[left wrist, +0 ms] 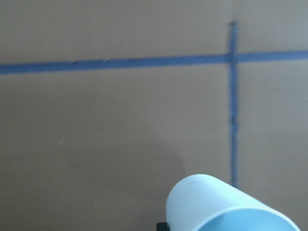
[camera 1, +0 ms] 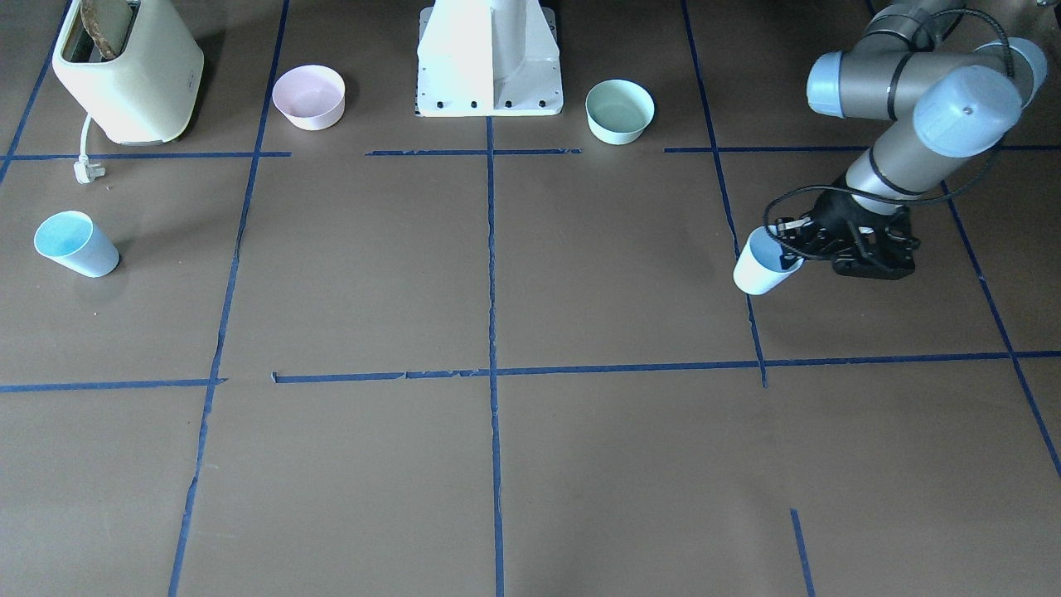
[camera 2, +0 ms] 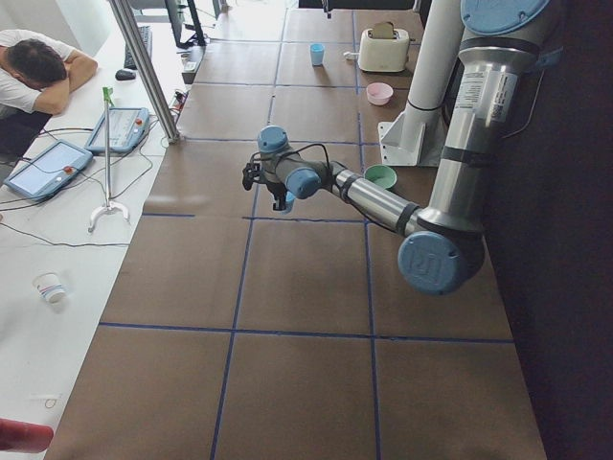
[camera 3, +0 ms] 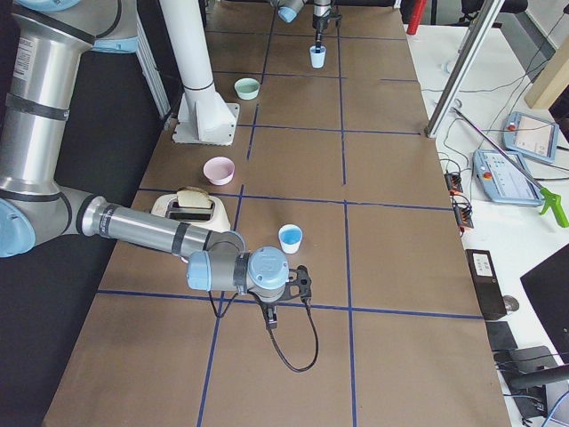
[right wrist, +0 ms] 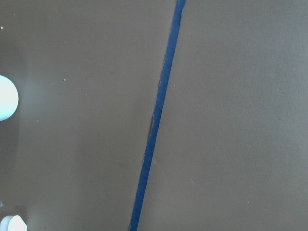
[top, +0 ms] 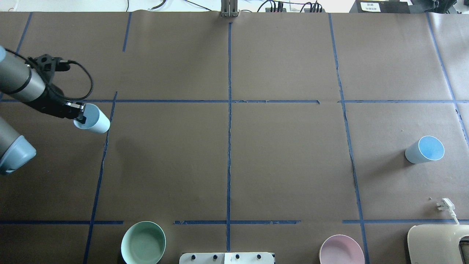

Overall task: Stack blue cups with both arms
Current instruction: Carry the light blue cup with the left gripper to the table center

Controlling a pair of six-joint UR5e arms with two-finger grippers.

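My left gripper point(top: 81, 118) is shut on the rim of one pale-blue cup point(top: 92, 120) and holds it tilted above the table at my left side. The same cup shows in the front view point(camera 1: 763, 267) under the gripper point(camera 1: 784, 252) and at the bottom of the left wrist view point(left wrist: 224, 204). The second blue cup point(top: 424, 149) stands free on the table at my right; it also shows in the front view point(camera 1: 76, 243). My right gripper point(camera 3: 305, 283) shows in the exterior right view and at the top edge of the exterior left view, low over the table near that cup point(camera 3: 291, 237). I cannot tell whether it is open or shut.
A cream toaster point(camera 1: 124, 70) with a white plug point(camera 1: 85, 172) stands at my right near the base. A pink bowl point(camera 1: 309, 96) and a mint-green bowl point(camera 1: 619, 110) flank the white pedestal point(camera 1: 489, 58). Blue tape lines cross the brown table.
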